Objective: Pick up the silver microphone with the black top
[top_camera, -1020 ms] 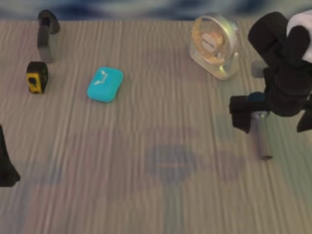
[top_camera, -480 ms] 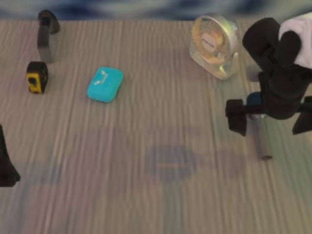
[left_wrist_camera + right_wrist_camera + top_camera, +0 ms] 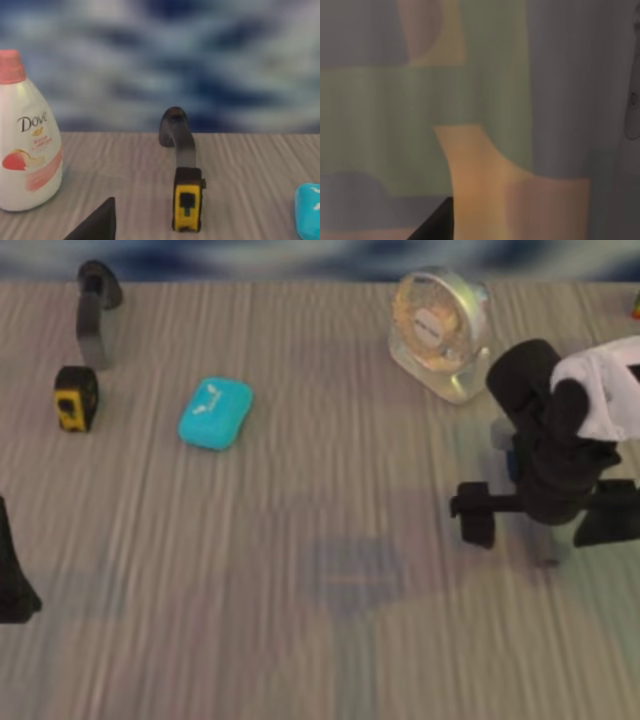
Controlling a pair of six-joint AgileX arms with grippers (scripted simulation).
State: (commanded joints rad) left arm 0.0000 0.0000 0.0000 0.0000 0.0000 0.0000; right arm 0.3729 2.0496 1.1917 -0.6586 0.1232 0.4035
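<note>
**Q:** What's on the table (image 3: 300,640), top view?

**Me:** Wood-grain top. Along the far edge, L to R: a short dark grey piece with a black head (image 3: 95,315) and a round silver fan (image 3: 440,330). Just nearer than the grey piece is a yellow tape measure (image 3: 76,397), and to the right of that a teal case (image 3: 215,413). My left wrist cam also shows a white Dove bottle (image 3: 27,135) with a pink cap.

**Q:** Where's the silver microphone with the black top?

**Me:** On the right side of the table, nearer than the fan, directly under my right arm. The arm covers nearly all of it from above, so I can't make out its black head. The right wrist cam catches the mic (image 3: 632,90) as a light grey strip of handle w/ small buttons, at the frame's edge.

**Q:** And the right gripper?

**Me:** The right gripper (image 3: 540,525) is spread wide, one dark finger on either side of the mic's spot, and it's gripping nothing.

**Q:** Left arm?

**Me:** It's parked at the table's left edge, w/ the left gripper (image 3: 12,585) only partly in frame.
</note>
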